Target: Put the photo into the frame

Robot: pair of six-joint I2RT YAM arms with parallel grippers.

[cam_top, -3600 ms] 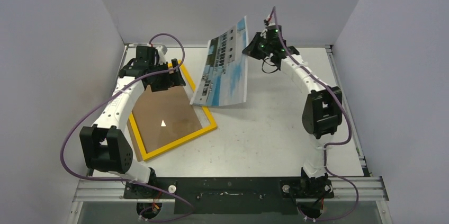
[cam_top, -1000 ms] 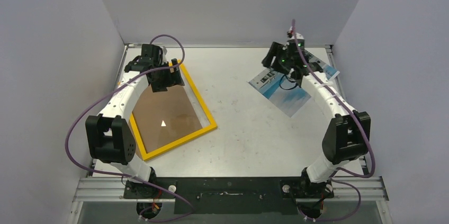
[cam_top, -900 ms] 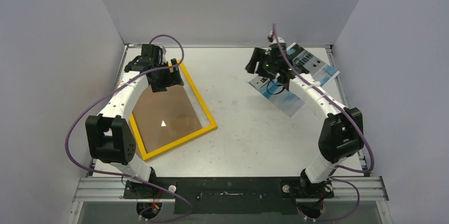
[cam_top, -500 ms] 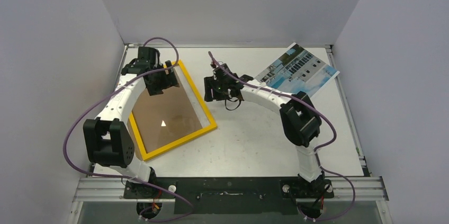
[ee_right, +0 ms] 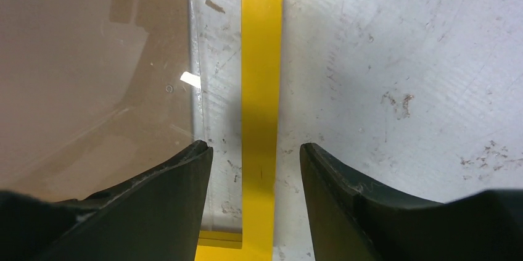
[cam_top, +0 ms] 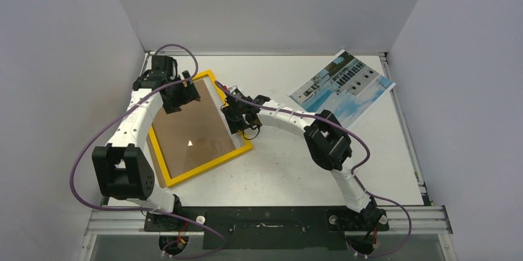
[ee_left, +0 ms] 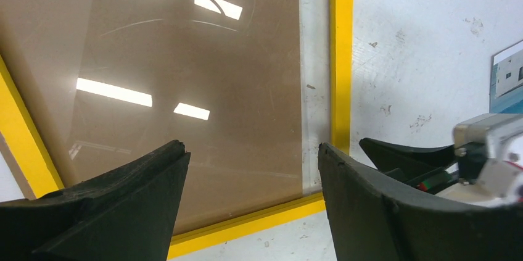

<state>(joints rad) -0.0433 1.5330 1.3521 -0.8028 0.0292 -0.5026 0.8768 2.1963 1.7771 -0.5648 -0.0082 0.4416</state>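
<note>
- The surface is pale and scuffed, with grey walls on three sides. Purple cables loop off both arms.
- The right arm stretches low across the middle of the surface, between the photo and the frame.
- The left arm reaches along the left side, and its wrist covers the far end of the board.
- The photo lies flat and picture side up at the far right of the surface, well apart from the frame and the left arm. One corner shows at the right edge of the left wrist view.
- The frame lies flat at the left, yellow face up and turned at an angle to the surface's edges.
- A brown board fills most of the frame's opening, and its glossy face mirrors the ceiling lights. A pale strip runs between the board's right edge and the right rail.
- The left jaws stand wide apart over the board, holding nothing. A corner of the frame shows between the fingers.
- The right jaws are partly open and straddle the frame's right rail, with one finger on the board side and the other on the bare surface. Each tip stands clear of the yellow and nothing is gripped. I cannot tell whether the tips touch down.
</note>
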